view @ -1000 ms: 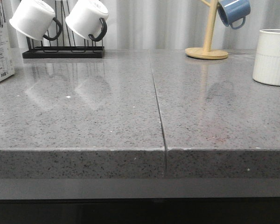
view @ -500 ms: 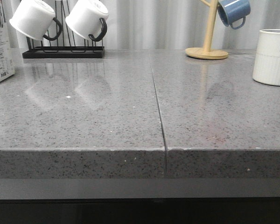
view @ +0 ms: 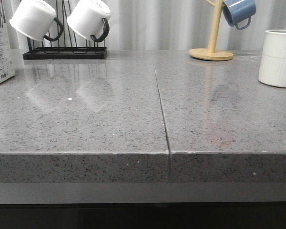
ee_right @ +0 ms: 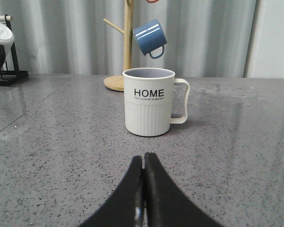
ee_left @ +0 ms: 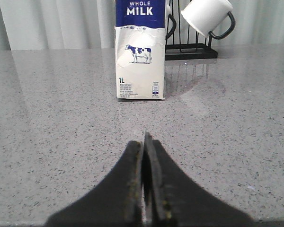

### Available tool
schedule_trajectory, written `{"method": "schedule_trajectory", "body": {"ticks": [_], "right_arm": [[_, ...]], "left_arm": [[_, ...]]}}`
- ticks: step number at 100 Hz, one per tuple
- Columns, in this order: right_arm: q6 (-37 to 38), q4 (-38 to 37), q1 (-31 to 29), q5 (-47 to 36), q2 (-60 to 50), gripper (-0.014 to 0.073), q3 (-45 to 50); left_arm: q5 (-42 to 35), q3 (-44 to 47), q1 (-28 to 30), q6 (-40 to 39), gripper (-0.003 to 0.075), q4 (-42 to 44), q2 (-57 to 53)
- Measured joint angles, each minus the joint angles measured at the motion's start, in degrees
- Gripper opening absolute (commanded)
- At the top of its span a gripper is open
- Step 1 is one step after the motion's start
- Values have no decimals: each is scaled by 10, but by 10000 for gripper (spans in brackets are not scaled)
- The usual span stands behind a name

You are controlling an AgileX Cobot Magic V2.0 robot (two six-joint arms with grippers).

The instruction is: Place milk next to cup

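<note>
Grey counter (view: pixel 109 119) | milk (ee_left: pixel 140 52) upright (cow face toward left tool (ee_left: pixel 145 142), seemingly)

Grey counter (view: pixel 109 119): milk (view: pixel 0 45), cup (view: pixel 278 58), racks

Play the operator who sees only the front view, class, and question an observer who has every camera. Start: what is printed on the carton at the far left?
Observer: In the left wrist view, the milk shows "WHOLE MILK" on a blue band, with a cow below.
Operator: Are the left jaws open?
Observer: No. The left gripper is shut, pointing at the carton and apart from it.
Operator: What does the cup's lettering say in full?
Observer: In the right wrist view, the cup reads "HOME".
</note>
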Motion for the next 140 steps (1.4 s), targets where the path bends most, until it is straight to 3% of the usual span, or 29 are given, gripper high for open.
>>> {"method": "schedule_trajectory", "body": {"ticks": [27, 66, 73, 78, 87, 94, 117, 140], "right_arm": [[0, 0, 0, 98, 11, -16, -105], [0, 0, 0, 59, 122, -11, -117], [0, 0, 0, 55, 151, 20, -117], [0, 0, 0, 47, 173, 94, -117], [0, 0, 0, 13, 216, 271, -117], [0, 0, 0, -21, 253, 360, -117], [0, 1, -6, -149, 402, 360, -117], [0, 24, -64, -315, 571, 360, -138]], "left_arm": [[0, 0, 0, 0, -20, 0, 0], [0, 0, 0, 0, -20, 0, 0], [0, 0, 0, 0, -20, 0, 0], [0, 0, 0, 0, -20, 0, 0], [0, 0, 0, 0, -20, 0, 0], [0, 0, 0, 0, -20, 0, 0], [0, 0, 0, 0, -20, 0, 0], [0, 0, 0, 0, -20, 0, 0]]}}
